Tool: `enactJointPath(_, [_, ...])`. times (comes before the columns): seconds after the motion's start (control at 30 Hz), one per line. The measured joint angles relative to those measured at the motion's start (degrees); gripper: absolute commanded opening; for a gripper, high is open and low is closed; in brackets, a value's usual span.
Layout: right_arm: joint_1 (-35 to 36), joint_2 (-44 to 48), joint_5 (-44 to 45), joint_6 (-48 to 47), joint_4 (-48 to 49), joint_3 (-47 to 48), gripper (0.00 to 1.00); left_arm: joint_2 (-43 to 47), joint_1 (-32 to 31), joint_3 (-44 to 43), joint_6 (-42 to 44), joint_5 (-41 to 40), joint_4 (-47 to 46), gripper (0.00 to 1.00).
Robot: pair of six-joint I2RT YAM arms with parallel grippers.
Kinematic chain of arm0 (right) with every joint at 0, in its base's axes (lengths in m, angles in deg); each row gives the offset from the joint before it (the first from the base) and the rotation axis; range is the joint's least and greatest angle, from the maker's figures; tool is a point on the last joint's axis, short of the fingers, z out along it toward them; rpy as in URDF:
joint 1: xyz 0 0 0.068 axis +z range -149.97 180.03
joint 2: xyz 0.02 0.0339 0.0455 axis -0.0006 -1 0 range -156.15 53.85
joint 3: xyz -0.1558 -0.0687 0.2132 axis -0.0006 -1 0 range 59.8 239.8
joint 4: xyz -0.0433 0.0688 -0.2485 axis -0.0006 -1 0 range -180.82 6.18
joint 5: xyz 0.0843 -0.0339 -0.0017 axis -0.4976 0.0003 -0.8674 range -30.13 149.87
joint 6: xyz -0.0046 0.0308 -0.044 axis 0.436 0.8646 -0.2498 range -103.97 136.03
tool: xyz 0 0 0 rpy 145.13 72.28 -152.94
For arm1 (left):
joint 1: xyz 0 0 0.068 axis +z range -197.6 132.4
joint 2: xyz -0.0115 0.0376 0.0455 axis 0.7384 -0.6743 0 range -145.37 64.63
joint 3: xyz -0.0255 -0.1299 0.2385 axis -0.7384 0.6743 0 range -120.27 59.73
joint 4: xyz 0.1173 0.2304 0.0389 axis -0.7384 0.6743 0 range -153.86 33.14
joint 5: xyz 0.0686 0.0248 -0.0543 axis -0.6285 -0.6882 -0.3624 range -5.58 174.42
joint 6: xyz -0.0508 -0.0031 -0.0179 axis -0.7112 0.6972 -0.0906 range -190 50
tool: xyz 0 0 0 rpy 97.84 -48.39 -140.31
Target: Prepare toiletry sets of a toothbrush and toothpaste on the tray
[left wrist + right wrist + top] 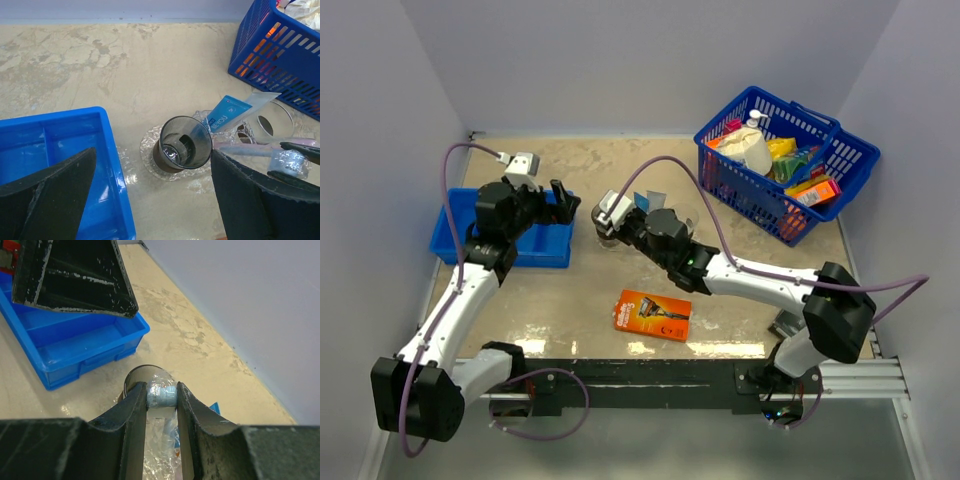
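Right gripper (608,222) clamped on wrapped toothbrush (161,394), head over rim of brown cup (182,142); handle mostly hidden by fingers. Left gripper (558,198) jaws wide apart, nothing between, over right end of blue bin (60,145). Tray (149,162) mid-table, just right of bin, under cups; clear plastic, edges hard to trace. Toothpaste (227,112) leans at second cup (272,120); whether inside, cannot tell. Basket (280,50) far right, cut off in left wrist view.

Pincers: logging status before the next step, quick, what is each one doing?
Left pincer: open, holding nothing.
Right pincer: closed on a wrapped toothbrush.
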Motion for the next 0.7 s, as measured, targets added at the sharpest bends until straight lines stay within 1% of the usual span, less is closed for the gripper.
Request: enactJointPath(0.7, [0.0, -3.7, 2.2, -2.6, 7.6, -4.5, 0.15, -1.4, 0.0, 0.0, 0.2, 0.5, 0.0, 1.0])
